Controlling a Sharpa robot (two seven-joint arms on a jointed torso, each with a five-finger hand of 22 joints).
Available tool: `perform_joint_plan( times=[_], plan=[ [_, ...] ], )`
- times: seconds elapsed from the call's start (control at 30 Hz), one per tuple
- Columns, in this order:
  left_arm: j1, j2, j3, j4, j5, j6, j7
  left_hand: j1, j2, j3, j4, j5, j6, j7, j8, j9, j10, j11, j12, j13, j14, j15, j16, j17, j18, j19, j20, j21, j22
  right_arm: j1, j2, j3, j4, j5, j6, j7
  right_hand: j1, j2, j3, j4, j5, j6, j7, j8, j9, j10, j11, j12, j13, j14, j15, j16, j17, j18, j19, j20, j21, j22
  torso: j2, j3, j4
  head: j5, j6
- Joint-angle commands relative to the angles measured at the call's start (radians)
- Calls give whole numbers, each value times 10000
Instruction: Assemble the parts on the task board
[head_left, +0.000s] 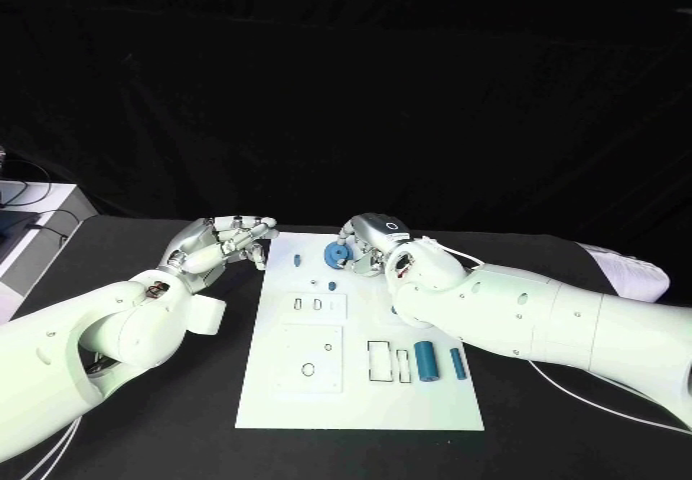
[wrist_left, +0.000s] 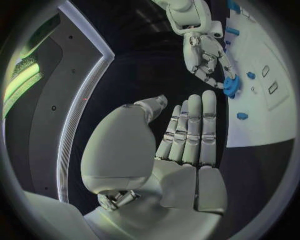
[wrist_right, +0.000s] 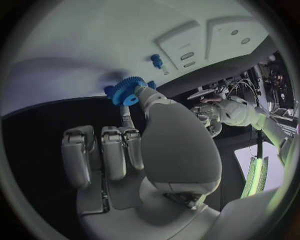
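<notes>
The black tabletop (head_left: 173, 420) carries the white rectangular task board (head_left: 361, 400), which lies lengthwise between the two white arms. The right hand (head_left: 378, 240) reaches over the board's far end, while the left hand (head_left: 224, 243) hovers just off the board's far left corner, above the tabletop.

The left hand holds nothing; in the left wrist view its fingers (wrist_left: 190, 132) lie straight and side by side, the thumb apart from them. The right hand pinches the blue toothed gear wheel (head_left: 335, 255) between thumb and one finger, its other fingers (wrist_right: 103, 155) lying loosely curled and away from the part.

The gear is round, flat and finely toothed, with a raised hub; it sits at the board's far end, at or just above the surface, and I cannot tell whether it is already on its peg. Beside it stands a small blue peg (head_left: 296, 260). Nearer the robot, two blue cylinders (head_left: 426, 357) lie by rectangular recesses.

The grip looks slight, at the wheel's edge, so the gear could tilt and jam on its seat if pressed down off-axis, or slip from the pinch and roll away. The board seems unclamped; sideways force could shift it, since the left hand is not bracing it.
</notes>
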Motion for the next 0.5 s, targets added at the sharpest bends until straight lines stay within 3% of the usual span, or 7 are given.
perform_joint_plan(
  times=[0.03, 0.13, 0.5],
  plan=[
    [3, 40, 8, 11, -24, 203, 59, -15, 86, 49, -36, -36, -23, 41, -34, 4, -49, 8, -47, 1, -56, -3, 69, -8, 63, -75, -8, 44, 14, -29, 132, 4, -174, -249, 96, -65, -70, -12, 46, 3, -15, 248, -178, 17, 66, 1046, -95, 22, 2630, 1024, -86, 48, 2482, -69, 1047, -87, 53, 2634, 2, -7, 2, 24, -37],
    [4, 48, 8, 5, -25, 203, 57, -15, 86, 49, -36, -36, -23, 41, -34, 4, -49, 8, -47, 1, -56, -3, 69, -8, 63, -75, -8, 44, 14, -58, 229, 4, -298, -249, 161, -63, -70, -12, 46, 3, -15, 248, -178, 17, 66, 1046, -95, 22, 2630, 1024, -86, 48, 2482, -69, 1047, -87, 53, 2634, -4, -1, 5, 37, -96],
    [4, 65, 8, -4, -33, 205, 49, -15, 86, 49, -36, -36, -23, 41, -34, 4, -49, 8, -47, 1, -56, -3, 69, -8, 63, -75, -8, 44, 14, -125, 463, 4, -648, -295, 233, -74, -70, -31, 72, -7, -9, 232, -174, 7, 60, 1046, -92, 22, 2630, 1023, -87, 47, 2474, -69, 1047, -89, 53, 2634, -19, 10, -11, 75, -98]
  ],
)
